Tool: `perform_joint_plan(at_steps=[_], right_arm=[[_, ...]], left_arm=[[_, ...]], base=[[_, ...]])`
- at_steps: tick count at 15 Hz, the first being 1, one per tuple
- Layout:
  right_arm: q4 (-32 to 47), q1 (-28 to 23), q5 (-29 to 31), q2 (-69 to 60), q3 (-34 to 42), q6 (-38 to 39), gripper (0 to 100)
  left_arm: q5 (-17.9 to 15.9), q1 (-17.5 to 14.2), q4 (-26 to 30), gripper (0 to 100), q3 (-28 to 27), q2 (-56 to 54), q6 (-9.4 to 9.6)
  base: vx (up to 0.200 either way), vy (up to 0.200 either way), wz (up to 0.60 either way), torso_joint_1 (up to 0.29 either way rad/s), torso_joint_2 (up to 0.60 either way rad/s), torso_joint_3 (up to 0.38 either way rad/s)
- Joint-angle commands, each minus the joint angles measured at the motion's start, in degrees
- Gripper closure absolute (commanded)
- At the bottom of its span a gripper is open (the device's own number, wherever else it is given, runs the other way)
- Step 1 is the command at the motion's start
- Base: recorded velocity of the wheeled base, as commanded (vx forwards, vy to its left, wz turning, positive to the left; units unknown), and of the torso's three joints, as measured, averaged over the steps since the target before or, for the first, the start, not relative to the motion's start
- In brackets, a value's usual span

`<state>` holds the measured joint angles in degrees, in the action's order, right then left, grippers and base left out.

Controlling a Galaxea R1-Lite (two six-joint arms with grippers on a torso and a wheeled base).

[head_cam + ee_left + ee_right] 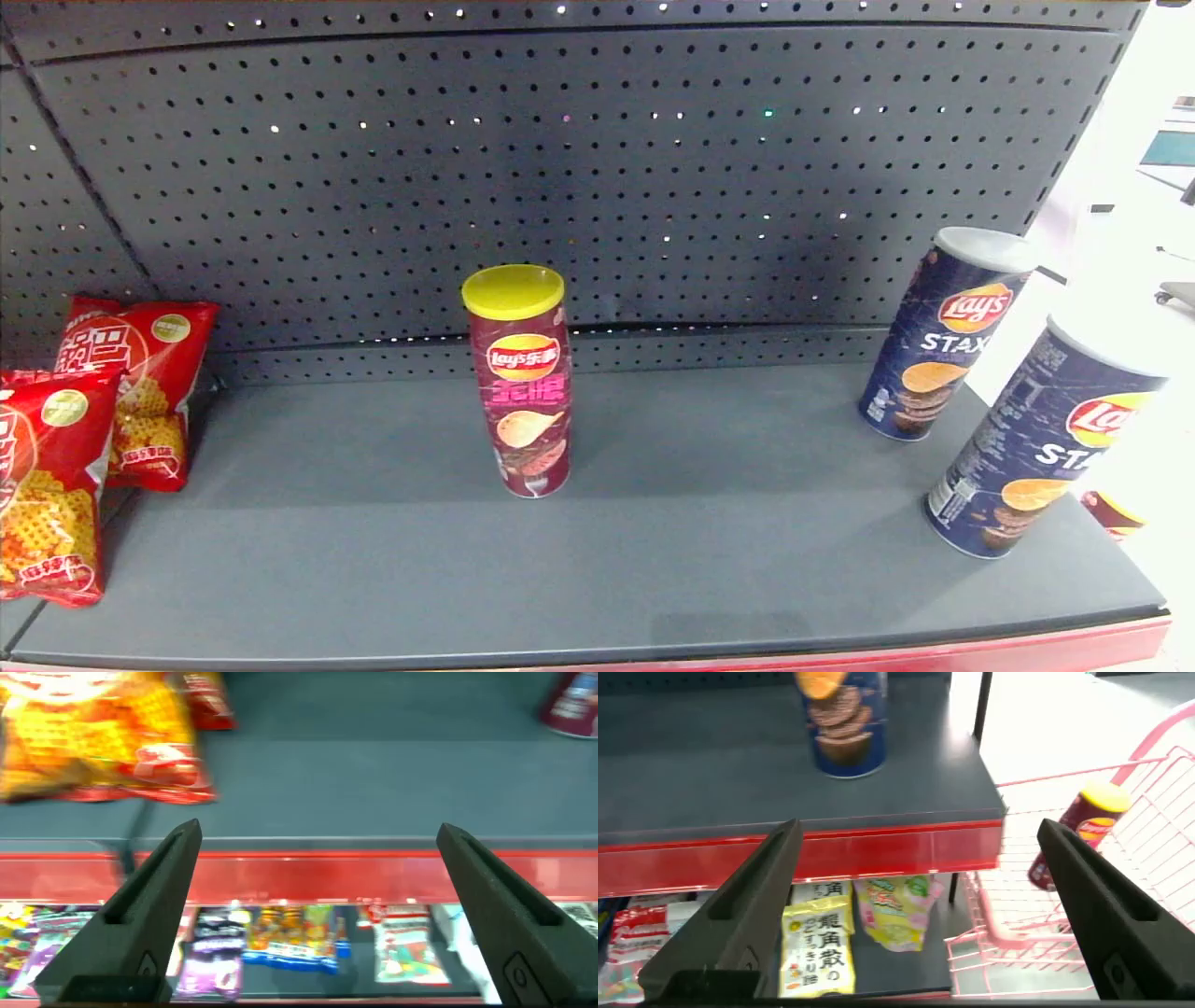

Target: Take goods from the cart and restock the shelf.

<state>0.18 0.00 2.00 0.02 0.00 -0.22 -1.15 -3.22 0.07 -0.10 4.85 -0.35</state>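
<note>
A maroon chips can (521, 378) with a yellow lid stands upright in the middle of the grey shelf (709, 523). Two dark blue cans (943, 331) (1036, 439) stand at its right end, and the nearer one appears as the blue can (842, 723) in the right wrist view. Another maroon can (1078, 831) with a yellow lid lies in the pink cart (1148, 873), to the right of the shelf. My left gripper (320, 829) hangs open in front of the shelf's red front edge (308, 870). My right gripper (919, 826) is open too, before the shelf's right end, holding nothing.
Red snack bags (89, 439) lean at the shelf's left end, also seen as red bags (93, 733). The lower shelf holds small packets (280, 943) and yellow and green bags (822, 938). A perforated back panel (560, 168) closes the rear.
</note>
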Motion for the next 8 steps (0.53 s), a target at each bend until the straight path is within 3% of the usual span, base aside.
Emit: perform_joint_plan(at_steps=[1,8], right_arm=[[-0.01,0.0,0.02,0.06,0.0,-0.04,0],[-0.01,0.0,0.02,0.06,0.0,-0.04,0]], left_arm=[[0.0,-0.03,0.01,0,0.01,0.07,0.0],[0.0,0.05,0.01,0,0.01,0.07,0.0]], base=[[0.0,-0.2,0.0,0.007,0.01,0.002],[0.0,-0.2,0.0,0.004,0.0,0.002]])
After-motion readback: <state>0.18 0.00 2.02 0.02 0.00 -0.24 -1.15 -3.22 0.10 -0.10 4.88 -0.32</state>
